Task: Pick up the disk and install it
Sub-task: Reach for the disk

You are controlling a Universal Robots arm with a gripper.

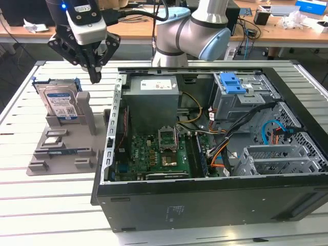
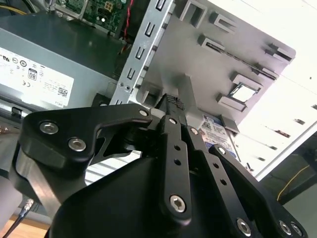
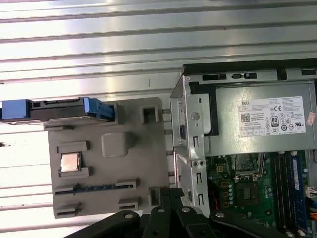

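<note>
An open black computer case (image 1: 215,205) lies on its side on a slatted metal desk (image 1: 46,215), its near wall closest to the exterior view and its green motherboard (image 1: 154,154) exposed behind it. Just beside the case, on the exterior view's left, sits a grey moulded fixture (image 1: 66,146); a square silver chip (image 3: 69,162) rests in one of its pockets. At the fixture's far end the disk (image 1: 60,102) stands upright on its edge in a slot, its white-and-blue label facing the exterior view and blue rails along its sides. The first wrist view catches it edge-on (image 3: 59,110), and the second wrist view shows a corner of its label (image 2: 214,130). The gripper (image 1: 95,77) hangs above the fixture, to the exterior view's right of the disk, between it and the case wall. It is near the disk but clear of it. The jaws are clenched together on nothing. Deeper in the case are a grey power-supply box (image 1: 154,100) and a metal drive cage (image 1: 241,100) topped by a blue latch piece (image 1: 231,82). The arm (image 1: 192,31) rises behind the case, in front of a second, wooden desk (image 1: 130,32).
</note>
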